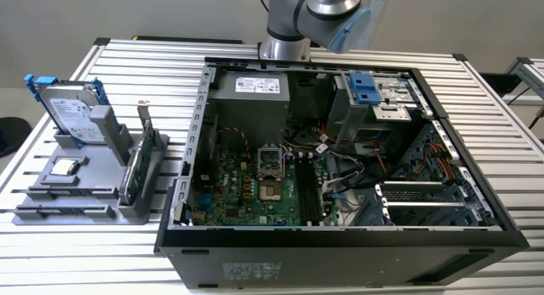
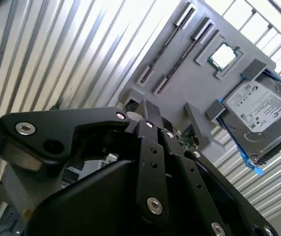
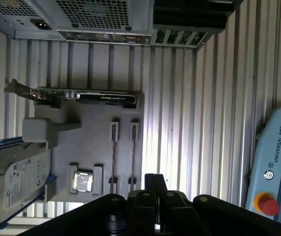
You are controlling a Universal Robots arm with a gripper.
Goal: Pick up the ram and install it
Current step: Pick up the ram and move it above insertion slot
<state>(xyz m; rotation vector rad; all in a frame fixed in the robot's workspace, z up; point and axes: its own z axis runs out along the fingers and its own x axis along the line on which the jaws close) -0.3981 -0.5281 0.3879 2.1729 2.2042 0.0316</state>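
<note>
Clerk: Work surface first, please.

Inspector: One ribbed aluminium table (image 1: 144, 56). On it stands one open computer case (image 1: 340, 253) with its motherboard (image 1: 229, 193) exposed. Just beside the case, at the exterior view's left, is one grey fixture (image 1: 76, 183).

Clerk: Fixture contents, counted?

Inspector: Five items. One silver hard drive (image 1: 72, 113) with blue rails leans upright at the far end in the exterior view. One green card (image 1: 140, 161) with a metal bracket stands on edge on the side nearest the case. One processor chip (image 1: 66, 168) lies flat in its recess. In the first wrist view I also count four slotted holders (image 3: 114, 130), set as two pairs, with a thin ram stick on edge between each pair.

Clerk: The arm?

Inspector: One arm (image 1: 327, 11), over the far edge of the case. In both wrist views the gripper (image 2: 146, 107) has its jaws pressed together, tip to tip, and the fixture lies beyond them. One pendant (image 3: 278, 167) with a red button lies on the table.

Clerk: And the ram?

Inspector: Two sticks stand in the fixture. A bank of long dark memory slots (image 1: 309, 193) runs beside the processor socket (image 1: 269, 177) on the motherboard. Whether a stick sits in one, I cannot tell.
</note>
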